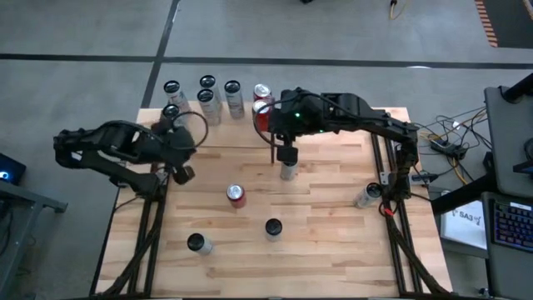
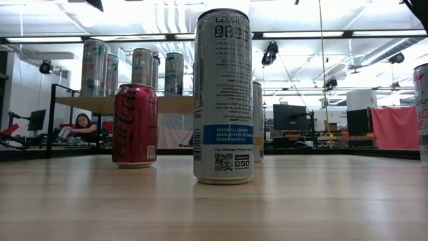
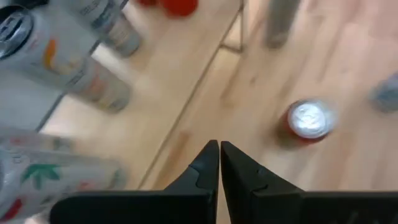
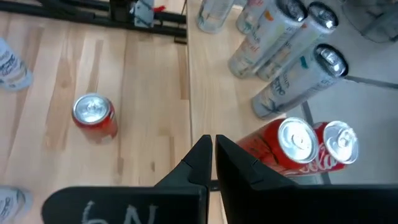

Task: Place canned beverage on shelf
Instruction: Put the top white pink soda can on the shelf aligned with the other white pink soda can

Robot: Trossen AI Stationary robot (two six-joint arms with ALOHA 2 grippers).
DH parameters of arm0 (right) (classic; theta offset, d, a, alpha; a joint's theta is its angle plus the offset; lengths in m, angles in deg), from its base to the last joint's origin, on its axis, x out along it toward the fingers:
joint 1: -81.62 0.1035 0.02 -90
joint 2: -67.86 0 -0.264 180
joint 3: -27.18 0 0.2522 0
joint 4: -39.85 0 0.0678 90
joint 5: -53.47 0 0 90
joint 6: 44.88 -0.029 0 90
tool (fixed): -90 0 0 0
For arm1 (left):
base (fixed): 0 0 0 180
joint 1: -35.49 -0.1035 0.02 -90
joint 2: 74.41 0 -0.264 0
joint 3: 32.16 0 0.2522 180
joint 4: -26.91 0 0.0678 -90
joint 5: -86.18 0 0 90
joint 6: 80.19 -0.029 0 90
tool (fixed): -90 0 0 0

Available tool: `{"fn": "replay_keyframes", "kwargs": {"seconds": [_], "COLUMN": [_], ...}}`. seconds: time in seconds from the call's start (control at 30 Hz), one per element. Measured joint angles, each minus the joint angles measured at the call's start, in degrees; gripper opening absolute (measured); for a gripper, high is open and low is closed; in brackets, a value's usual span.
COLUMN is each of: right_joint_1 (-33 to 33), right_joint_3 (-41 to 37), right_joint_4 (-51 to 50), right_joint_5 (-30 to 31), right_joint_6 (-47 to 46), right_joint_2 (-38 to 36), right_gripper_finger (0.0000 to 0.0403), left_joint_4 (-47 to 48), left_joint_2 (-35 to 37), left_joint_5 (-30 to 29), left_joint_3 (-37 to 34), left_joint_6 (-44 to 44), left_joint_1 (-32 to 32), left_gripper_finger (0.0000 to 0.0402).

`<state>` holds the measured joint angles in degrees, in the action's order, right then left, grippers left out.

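The shelf (image 1: 233, 127) stands at the table's far edge and bears several white cans (image 1: 206, 93) and two red cans (image 1: 263, 100); in the low view its pale plank (image 2: 100, 104) shows at the left. On the tabletop stand a short red can (image 1: 236, 195) (image 2: 135, 125), a tall white can (image 1: 273, 227) (image 2: 223, 97) and another white can (image 1: 289, 172). My left gripper (image 1: 181, 172) (image 3: 219, 150) hovers shut at the shelf's left end. My right gripper (image 1: 287, 155) (image 4: 213, 147) hangs shut by the shelf's right end, above the tabletop, beside the red cans (image 4: 305, 144).
A dark-topped can (image 1: 198, 242) stands near the front left, and one more can (image 1: 366, 196) (image 2: 422, 110) stands by the right arm's base. Bare tabletop (image 1: 333, 242) lies at the front right. A person sits in the room beyond the table (image 2: 83, 125).
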<state>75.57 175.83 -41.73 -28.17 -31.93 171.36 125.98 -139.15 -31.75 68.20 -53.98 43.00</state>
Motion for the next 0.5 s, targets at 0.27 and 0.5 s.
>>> {"fn": "replay_keyframes", "kwargs": {"seconds": [0.27, 0.5], "right_joint_1": [0.0, 0.0], "right_joint_3": [0.0, 0.0], "right_joint_4": [-4.0, -6.2], "right_joint_5": [-1.4, -1.4], "right_joint_6": [-0.3, -1.9], "right_joint_2": [0.3, 0.3], "right_gripper_finger": [0.0013, 0.0013], "left_joint_4": [4.6, 4.5], "left_joint_2": [-0.9, 0.5], "left_joint_5": [-0.3, 1.4], "left_joint_3": [-3.1, -6.8], "left_joint_6": [-5.4, -13.4], "left_joint_1": [-13.6, -26.5], "left_gripper_finger": [0.0, 0.0]}}
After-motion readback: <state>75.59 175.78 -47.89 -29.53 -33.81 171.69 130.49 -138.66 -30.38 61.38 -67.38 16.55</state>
